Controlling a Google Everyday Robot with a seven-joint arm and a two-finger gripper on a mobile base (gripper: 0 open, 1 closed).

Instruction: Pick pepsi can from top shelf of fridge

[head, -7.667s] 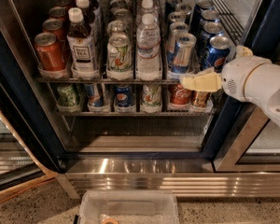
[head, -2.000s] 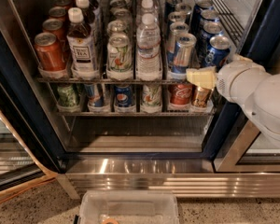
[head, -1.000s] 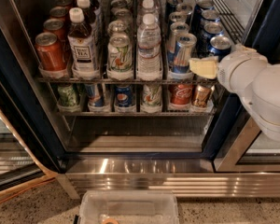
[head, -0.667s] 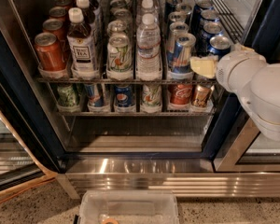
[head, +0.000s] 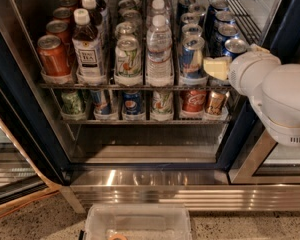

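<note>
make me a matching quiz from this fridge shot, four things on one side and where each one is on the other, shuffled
Things:
1. gripper
2. tea bottle
3. red cola can
4. clear bin

Places:
A. lower rack, below the slim silver-and-blue can
B. on the floor in front of the fridge
C. right end of the top shelf, by the pepsi can
D. top shelf, second lane from the left

Pairs: 1-C, 2-D, 3-A, 4-B
</note>
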